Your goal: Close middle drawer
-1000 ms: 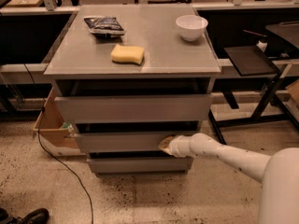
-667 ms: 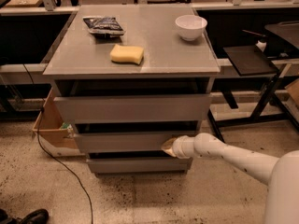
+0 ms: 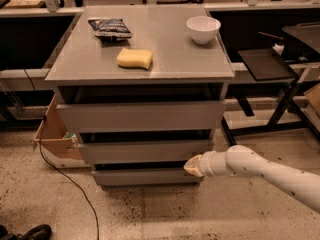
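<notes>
The grey cabinet has three drawer fronts. The middle drawer is a wide, flat, handle-less grey front below the taller top front and above the narrow bottom front. It sits nearly flush, with a dark gap above it. My gripper is at the end of the white arm coming from the lower right. In the picture it shows just below the middle drawer's right end, in front of the bottom front. Its tip looks apart from the middle front.
On the cabinet top lie a yellow sponge, a dark snack bag and a white bowl. A cardboard box and a black cable are at the left. A black stand is at the right.
The gripper has drawn back to the right and slightly up, away from the middle drawer front. The drawer front itself looks unchanged.
</notes>
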Controlling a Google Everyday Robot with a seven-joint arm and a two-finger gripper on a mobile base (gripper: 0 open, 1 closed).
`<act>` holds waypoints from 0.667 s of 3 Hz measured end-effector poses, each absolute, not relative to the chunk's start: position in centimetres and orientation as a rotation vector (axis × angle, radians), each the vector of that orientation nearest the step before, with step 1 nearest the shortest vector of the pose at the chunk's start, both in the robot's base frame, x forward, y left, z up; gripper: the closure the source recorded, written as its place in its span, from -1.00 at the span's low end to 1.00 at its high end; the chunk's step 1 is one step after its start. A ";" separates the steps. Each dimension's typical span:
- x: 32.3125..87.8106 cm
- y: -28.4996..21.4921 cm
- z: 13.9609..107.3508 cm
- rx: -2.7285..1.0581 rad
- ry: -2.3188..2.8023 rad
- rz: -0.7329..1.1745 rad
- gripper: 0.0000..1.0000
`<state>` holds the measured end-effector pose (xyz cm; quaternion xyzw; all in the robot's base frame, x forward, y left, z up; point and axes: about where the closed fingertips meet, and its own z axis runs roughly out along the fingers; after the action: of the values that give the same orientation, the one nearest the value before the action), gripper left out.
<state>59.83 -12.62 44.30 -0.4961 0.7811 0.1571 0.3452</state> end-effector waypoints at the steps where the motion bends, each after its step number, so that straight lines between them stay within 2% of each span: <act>1: 56.8 -14.0 47.8 -1.282 2.028 0.417 1.00; 2: 54.5 -16.3 52.1 -1.274 2.022 0.369 1.00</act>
<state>54.55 -16.32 52.09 -0.4928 0.7820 0.1426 0.3539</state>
